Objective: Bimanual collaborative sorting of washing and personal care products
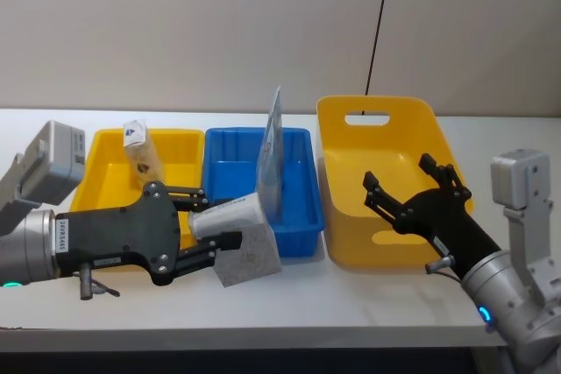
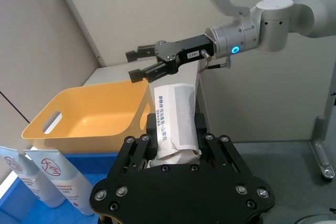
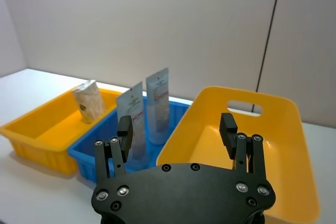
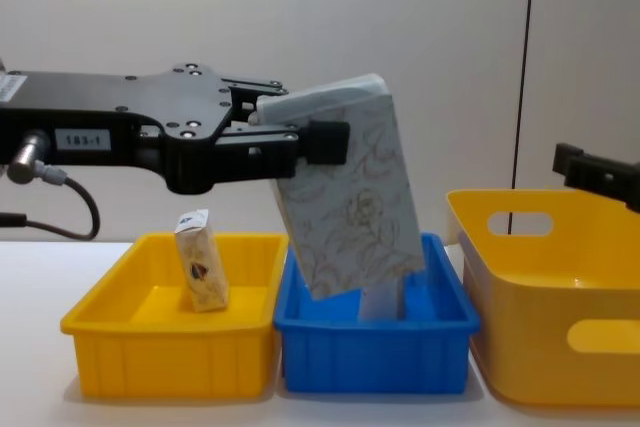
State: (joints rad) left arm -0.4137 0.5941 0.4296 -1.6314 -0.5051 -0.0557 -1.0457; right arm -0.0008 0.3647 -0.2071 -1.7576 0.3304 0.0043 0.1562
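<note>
My left gripper (image 1: 219, 225) is shut on the large white soft pack with a swirl pattern (image 1: 247, 251). It holds the pack tilted in the air in front of the blue bin (image 1: 298, 216). The chest view shows the pack (image 4: 350, 197) hanging from the left gripper (image 4: 320, 137). In the blue bin stand two tall white and pale-blue squeeze tubes. A small beige packet (image 1: 140, 151) stands in the low yellow bin (image 1: 101, 151). Over the front of the large yellow bin (image 1: 351, 216) my right gripper (image 1: 399, 174) hovers open and empty.
The three bins stand side by side on the white table (image 1: 351, 299), with the large handled yellow bin on the right. A wall is close behind them. Bare table lies in front of the bins.
</note>
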